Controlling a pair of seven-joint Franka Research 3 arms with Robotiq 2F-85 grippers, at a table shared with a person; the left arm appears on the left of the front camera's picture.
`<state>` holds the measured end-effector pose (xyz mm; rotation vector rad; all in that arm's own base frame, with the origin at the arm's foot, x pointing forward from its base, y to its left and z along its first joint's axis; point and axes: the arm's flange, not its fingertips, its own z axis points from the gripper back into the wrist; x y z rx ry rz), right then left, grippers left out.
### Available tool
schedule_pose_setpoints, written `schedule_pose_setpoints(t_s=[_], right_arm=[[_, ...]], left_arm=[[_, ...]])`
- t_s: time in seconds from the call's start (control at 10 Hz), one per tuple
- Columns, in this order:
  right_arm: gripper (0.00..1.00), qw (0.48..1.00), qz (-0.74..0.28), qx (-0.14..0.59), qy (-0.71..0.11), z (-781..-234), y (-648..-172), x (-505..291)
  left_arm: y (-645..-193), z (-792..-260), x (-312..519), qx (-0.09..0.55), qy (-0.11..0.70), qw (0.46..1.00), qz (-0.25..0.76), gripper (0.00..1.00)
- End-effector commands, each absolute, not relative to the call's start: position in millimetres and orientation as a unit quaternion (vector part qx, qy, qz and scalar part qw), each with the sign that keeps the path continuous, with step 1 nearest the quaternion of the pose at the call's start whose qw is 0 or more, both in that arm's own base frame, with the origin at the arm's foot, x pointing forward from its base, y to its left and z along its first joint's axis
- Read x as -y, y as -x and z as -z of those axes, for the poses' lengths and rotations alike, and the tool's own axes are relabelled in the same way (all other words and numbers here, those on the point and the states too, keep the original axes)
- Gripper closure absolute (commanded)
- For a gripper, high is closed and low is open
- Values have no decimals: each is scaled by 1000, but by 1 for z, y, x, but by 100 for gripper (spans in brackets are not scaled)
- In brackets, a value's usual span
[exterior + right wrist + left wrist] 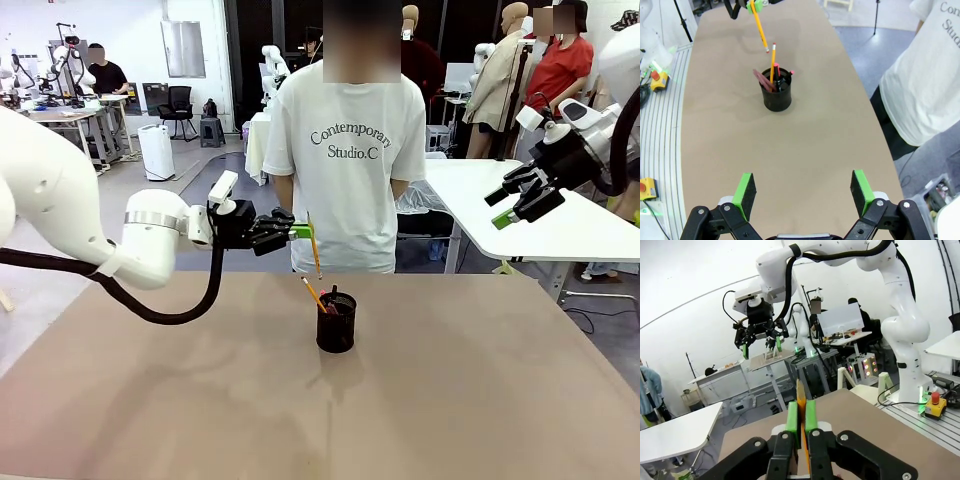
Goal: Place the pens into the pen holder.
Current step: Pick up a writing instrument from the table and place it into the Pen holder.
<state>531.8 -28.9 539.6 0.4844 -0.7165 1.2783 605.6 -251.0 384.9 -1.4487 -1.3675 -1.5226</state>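
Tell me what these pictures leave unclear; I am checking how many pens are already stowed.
- Lower ends of the pens standing in the pen holder: hidden by its mesh wall, front and right wrist views.
- Yellow pencil held by the left end effector: left wrist view, partly hidden by the gripper fingers.
- Black pen: front view, too small to make out.
- Right end effector: its base is cut by the bottom edge.
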Motion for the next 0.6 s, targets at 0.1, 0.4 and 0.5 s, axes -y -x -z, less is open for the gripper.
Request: schedule_pose_setpoints(t_s=[0.1, 0.4, 0.5], right_arm=[[0, 725, -573, 316, -218, -542, -529, 27], [0, 725, -573, 316, -218, -542, -529, 27], [0, 725, -573, 316, -218, -542, -529, 27]], left_arm=[[-619, -385, 264, 496, 575, 297, 579, 100], [-625, -378, 276, 481, 592, 290, 578, 100], [-627, -374, 278, 476, 593, 294, 579, 100]])
